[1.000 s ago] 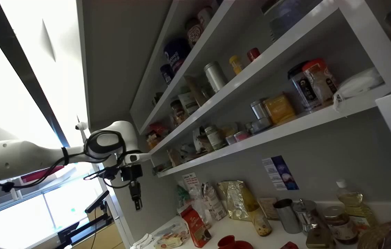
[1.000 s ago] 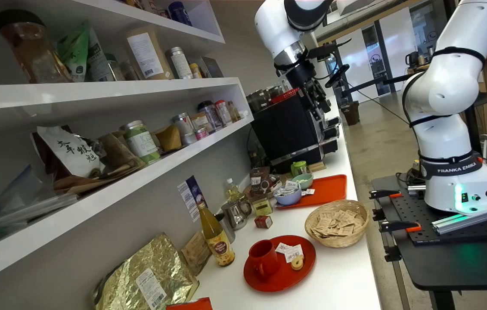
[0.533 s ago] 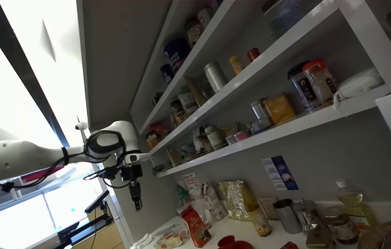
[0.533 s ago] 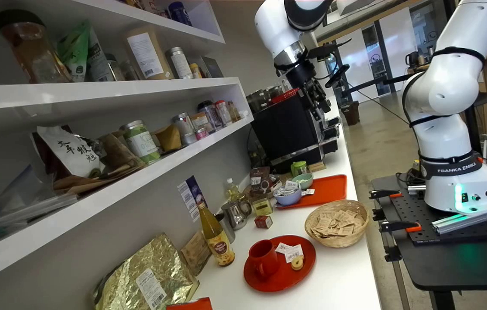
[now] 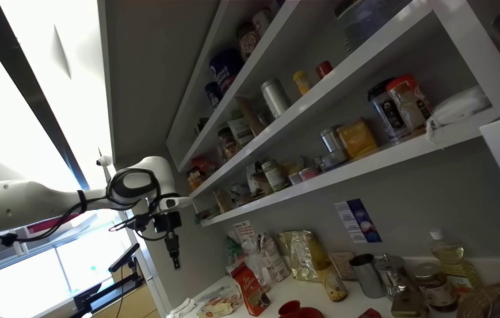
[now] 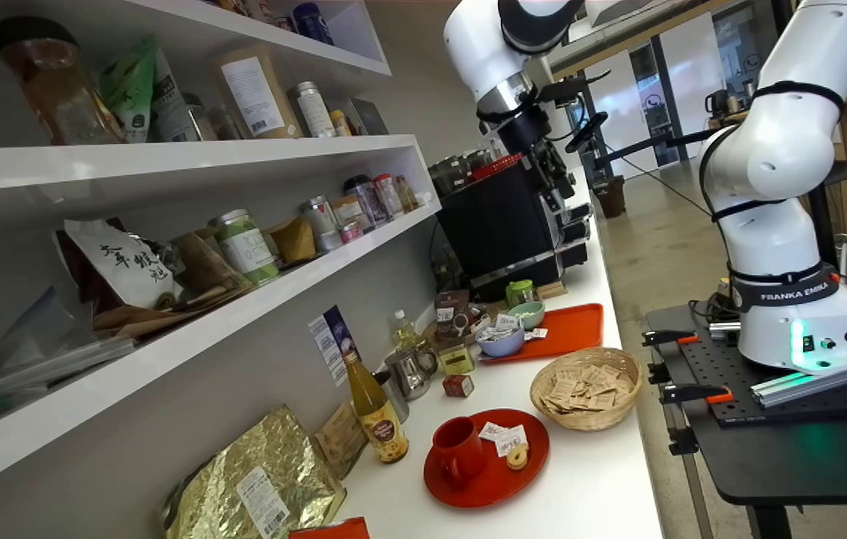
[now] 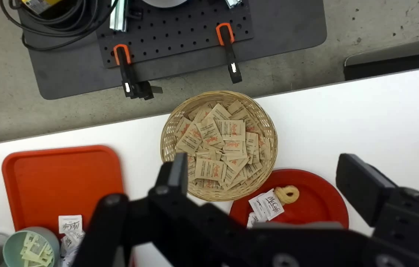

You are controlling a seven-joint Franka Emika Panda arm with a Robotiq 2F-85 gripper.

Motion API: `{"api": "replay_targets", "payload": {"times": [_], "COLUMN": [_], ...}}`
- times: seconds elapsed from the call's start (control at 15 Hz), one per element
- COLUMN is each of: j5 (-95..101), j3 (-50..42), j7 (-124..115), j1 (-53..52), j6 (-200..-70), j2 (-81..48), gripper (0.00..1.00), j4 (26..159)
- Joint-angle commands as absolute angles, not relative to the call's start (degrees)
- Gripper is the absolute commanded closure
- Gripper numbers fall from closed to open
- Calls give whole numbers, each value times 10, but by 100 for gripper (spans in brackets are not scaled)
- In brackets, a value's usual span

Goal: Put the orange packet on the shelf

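The orange packet (image 5: 250, 289) is a glossy red-orange upright bag with pale lettering, standing on the counter below the shelving. In an exterior view only its top edge (image 6: 331, 530) shows at the bottom. I cannot make it out in the wrist view. The shelf (image 5: 387, 158) is the lowest white tier, above the counter, and also shows in an exterior view (image 6: 168, 352). My gripper (image 5: 176, 265) hangs in the air, apart from the packet and the shelf. In the wrist view the gripper (image 7: 265, 181) has its jaws wide apart with nothing between them, high above the counter.
The shelf holds jars, a yellow packet (image 5: 357, 139) and pale bags. On the counter are a gold foil bag (image 6: 258, 479), a bottle (image 6: 378, 408), a red mug (image 6: 457, 449) on a red plate (image 6: 528, 479), a basket (image 6: 595, 419) and an orange tray (image 6: 588, 322).
My arm sits very slightly lower in an exterior view, and the gripper has turned or shifted a little. The packet and the other objects have not moved.
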State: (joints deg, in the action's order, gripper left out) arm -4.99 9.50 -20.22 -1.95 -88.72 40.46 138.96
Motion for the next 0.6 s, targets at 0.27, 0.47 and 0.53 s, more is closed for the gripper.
{"api": "replay_targets", "payload": {"times": [0.27, 0.47, 0.53], "j5": [-136, -178, -191], "j3": [128, 158, 167], "j7": [-146, -135, -131], "j1": [-93, -129, -141], "j6": [-1011, -1100, -1129], "j2": [396, 352, 332], "gripper": [0, 0, 0], "j4": [1448, 1467, 1469]}}
